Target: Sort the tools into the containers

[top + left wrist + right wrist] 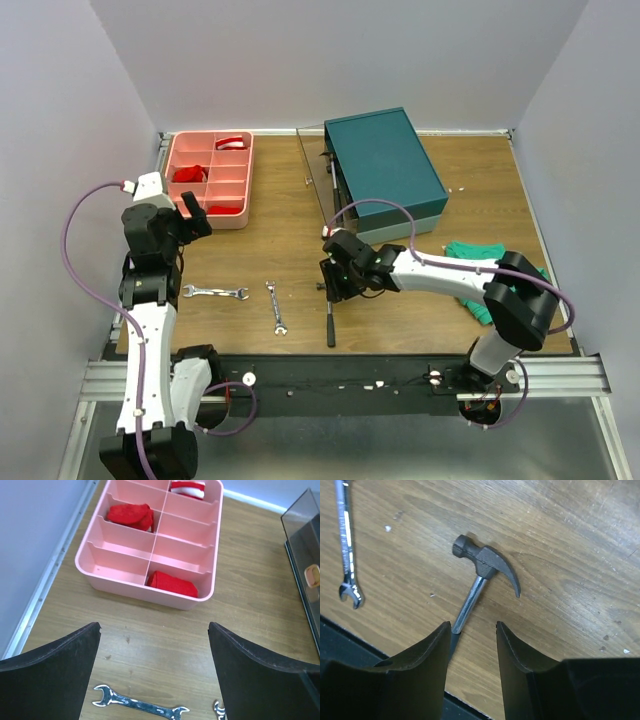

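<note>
A claw hammer (486, 564) with a steel shaft lies on the wooden table, its dark handle (331, 326) pointing at the near edge. My right gripper (472, 626) is open and empty just above the shaft, and the handle runs under its left finger (420, 670). Two silver wrenches (215, 292) (276, 306) lie left of it; one shows in the left wrist view (140, 706). My left gripper (154, 630) is open and empty, above the table between the wrench and the pink divided tray (90, 562). The teal box (385, 165) stands at the back.
The pink tray (245, 200) holds red items (172, 584) in some compartments. The teal box's clear door stands open on its left, with something dark inside. A green cloth (470, 252) lies at the right, partly under my right arm.
</note>
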`<state>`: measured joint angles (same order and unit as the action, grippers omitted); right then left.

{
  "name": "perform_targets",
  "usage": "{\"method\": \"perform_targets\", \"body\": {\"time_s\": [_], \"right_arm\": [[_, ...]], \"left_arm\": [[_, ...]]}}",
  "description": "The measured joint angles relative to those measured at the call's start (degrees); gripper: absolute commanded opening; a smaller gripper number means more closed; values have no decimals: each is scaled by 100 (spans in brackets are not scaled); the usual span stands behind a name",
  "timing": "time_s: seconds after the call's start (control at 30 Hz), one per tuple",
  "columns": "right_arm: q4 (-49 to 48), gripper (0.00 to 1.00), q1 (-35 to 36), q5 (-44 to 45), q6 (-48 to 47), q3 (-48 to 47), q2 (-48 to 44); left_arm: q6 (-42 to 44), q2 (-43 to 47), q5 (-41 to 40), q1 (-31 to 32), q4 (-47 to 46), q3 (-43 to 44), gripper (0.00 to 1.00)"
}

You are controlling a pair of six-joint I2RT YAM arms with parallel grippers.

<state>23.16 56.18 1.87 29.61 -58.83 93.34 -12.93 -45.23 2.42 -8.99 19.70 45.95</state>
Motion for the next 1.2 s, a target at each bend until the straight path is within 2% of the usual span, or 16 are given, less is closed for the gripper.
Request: {"method": "perform_targets", "body": {"time_s": [0.33,0.53,0.57,0.6,0.8,0.97,1.07,1.2], "right_arm": [[50,41,546,286,455,-234,787],[-52,18,651,407,492,-555,1134],[-94,7,651,407,490,-564,1161],[-162,1,651,391,509,-555,1176],[-527,1,645,179,157,-197,898],[188,1,651,-13,-824,-199,232],[407,1,643,-125,-1353,-612,-203],[317,1,459,-142,-1928,-1639,-695]], "left_arm": [[-407,321,-302,-79,11,0,99],[-636,586,-352,-149,17,0,99],[-664,647,-354,-160,22,0,99],[-688,691,-354,-173,31,0,99],[-756,918,-354,-188,177,2,99],[-844,1043,-345,-190,313,46,99],[-968,1058,-188,-192,323,129,99],[-1073,955,221,-192,310,341,99]]}}
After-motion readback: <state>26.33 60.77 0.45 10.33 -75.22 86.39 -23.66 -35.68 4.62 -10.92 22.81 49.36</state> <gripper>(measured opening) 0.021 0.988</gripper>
